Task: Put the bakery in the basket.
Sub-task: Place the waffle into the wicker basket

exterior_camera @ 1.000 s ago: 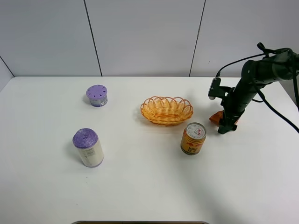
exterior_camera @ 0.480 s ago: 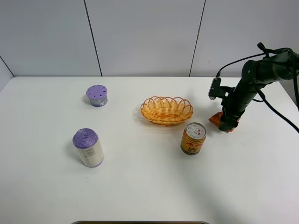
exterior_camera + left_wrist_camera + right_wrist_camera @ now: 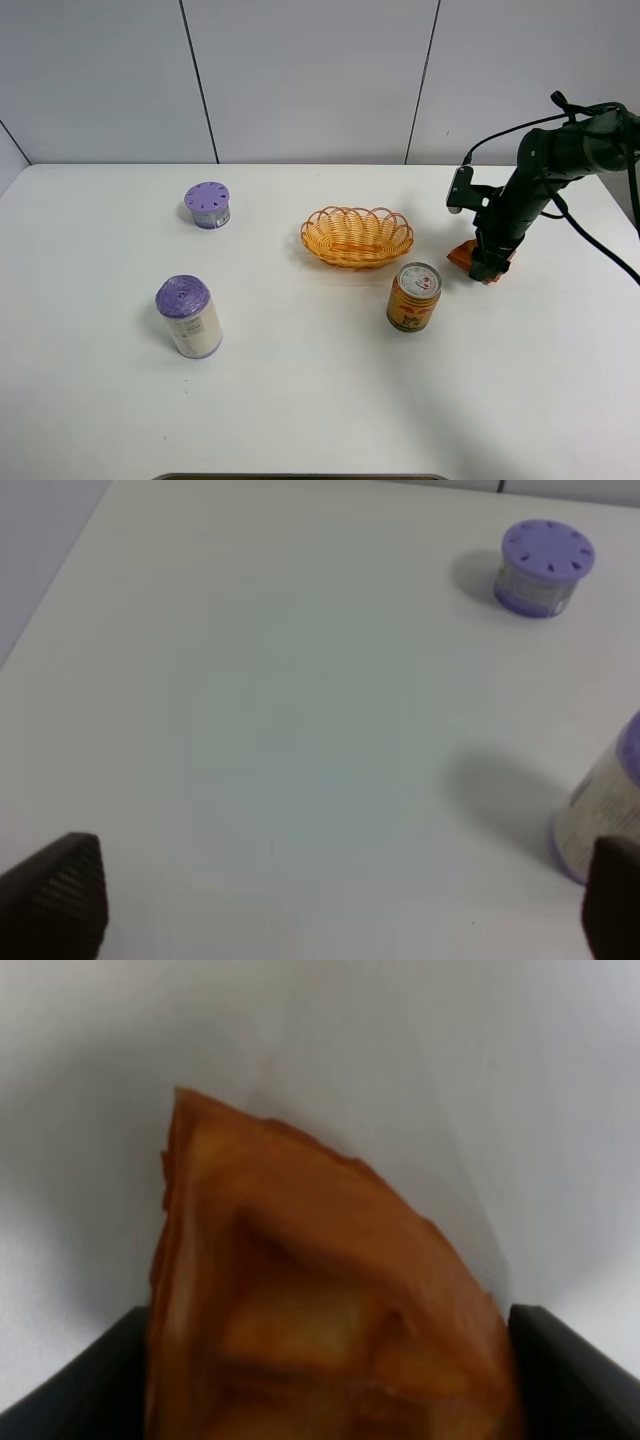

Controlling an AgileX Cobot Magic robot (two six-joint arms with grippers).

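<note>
The bakery, an orange-brown waffle wedge (image 3: 461,255), lies at the table's right, just right of the gold-red can. My right gripper (image 3: 485,270) points down onto it and is shut on it. In the right wrist view the waffle (image 3: 320,1280) fills the gap between the two dark fingers (image 3: 70,1380). The basket (image 3: 357,236), oval orange-yellow wicker, stands empty at mid table, left of the gripper. My left gripper (image 3: 335,895) is open and empty over bare table; it does not show in the exterior high view.
A gold-red drink can (image 3: 414,296) stands between basket and waffle, slightly nearer. A low purple-lidded tub (image 3: 208,205) and a taller purple-lidded white canister (image 3: 188,317) stand at the left; both show in the left wrist view (image 3: 545,567), (image 3: 605,815).
My right gripper has closed on the waffle, and the waffle now shows at both sides of the fingers. Nothing else moved.
</note>
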